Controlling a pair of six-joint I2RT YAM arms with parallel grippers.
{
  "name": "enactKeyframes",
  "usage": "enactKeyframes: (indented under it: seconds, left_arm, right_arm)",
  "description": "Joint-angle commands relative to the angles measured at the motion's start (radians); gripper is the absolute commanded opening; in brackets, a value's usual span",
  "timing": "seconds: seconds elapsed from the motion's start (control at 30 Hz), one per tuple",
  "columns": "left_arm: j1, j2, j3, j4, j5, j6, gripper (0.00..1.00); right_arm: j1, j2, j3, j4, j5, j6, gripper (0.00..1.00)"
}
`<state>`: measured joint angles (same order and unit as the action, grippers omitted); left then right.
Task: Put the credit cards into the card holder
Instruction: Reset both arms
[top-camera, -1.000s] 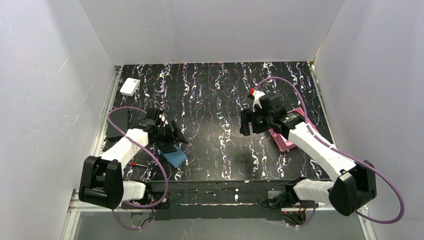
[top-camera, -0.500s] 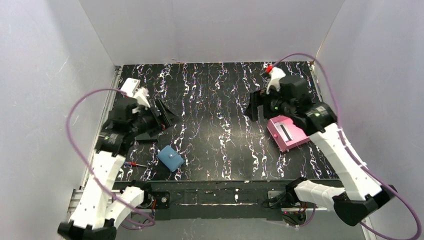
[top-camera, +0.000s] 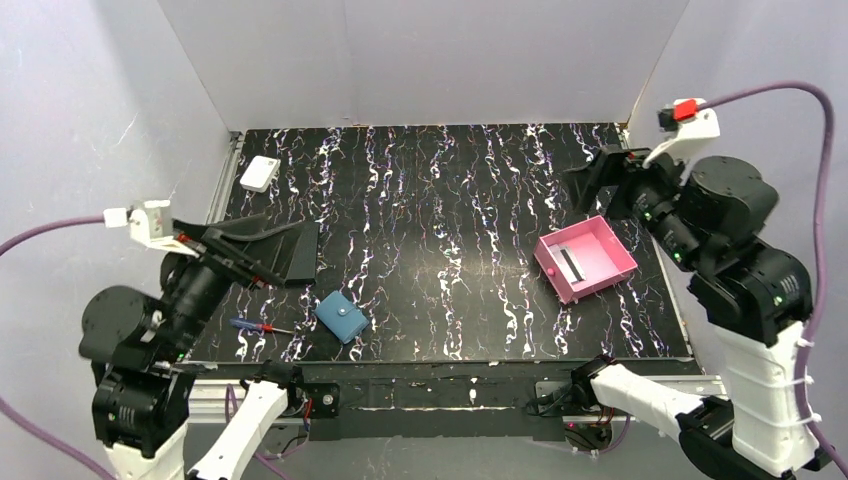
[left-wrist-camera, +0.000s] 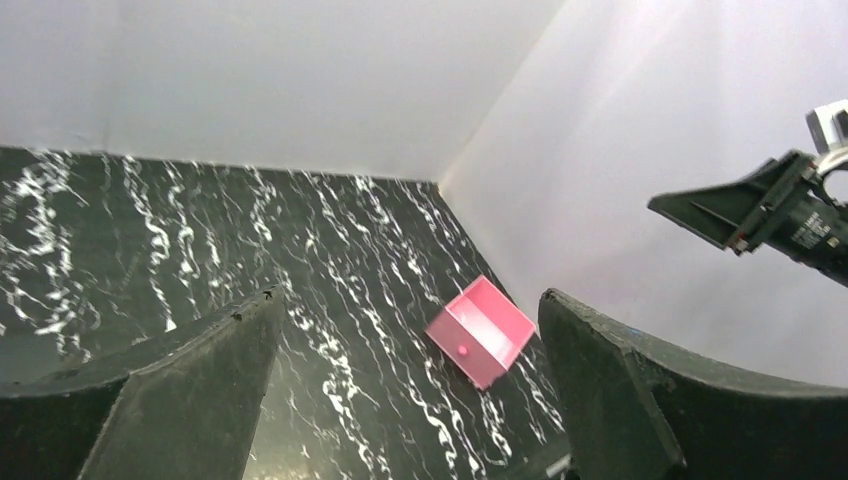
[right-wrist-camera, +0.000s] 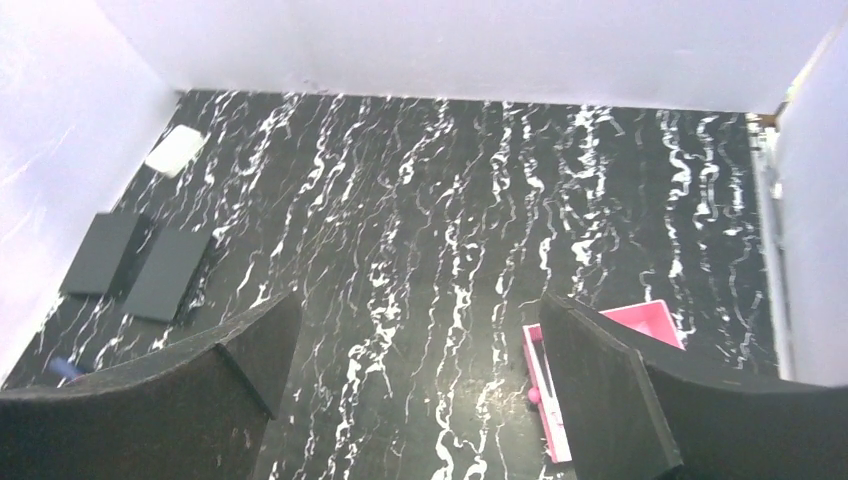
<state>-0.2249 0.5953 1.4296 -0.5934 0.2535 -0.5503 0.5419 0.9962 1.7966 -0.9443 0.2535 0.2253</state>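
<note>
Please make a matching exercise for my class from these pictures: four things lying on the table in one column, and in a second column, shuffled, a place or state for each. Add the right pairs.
Column one
1. card holder
2. pink tray
3. white box
4. screwdriver

Column two
A. lies in the far left corner
B. stands on the right side, open top up
C. folded shut, near the front, left of centre
D. lies near the front, just left of the blue wallet

Pairs: 1-C, 2-B, 3-A, 4-D
</note>
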Motion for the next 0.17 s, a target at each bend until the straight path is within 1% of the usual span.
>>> enactKeyframes:
  seconds: [0.0, 0.07, 0.13]
  left_arm:
    - [-0.005, -0.016, 0.021, 0.023, -0.107, 0.060, 0.98]
    - [-0.005, -0.013, 0.031, 0.017, -0.106, 0.065, 0.98]
    - [-0.005, -0.006, 0.039, 0.012, -0.097, 0.066, 0.98]
  right_arm:
    - [0.001, -0.064, 0.007, 0.023, 0.160, 0.021, 0.98]
    - [0.002, -0.116, -0.051, 0.074, 0.132, 0.011, 0.98]
    - [0.003, -0.124, -0.067, 0.081, 0.120, 0.023, 0.98]
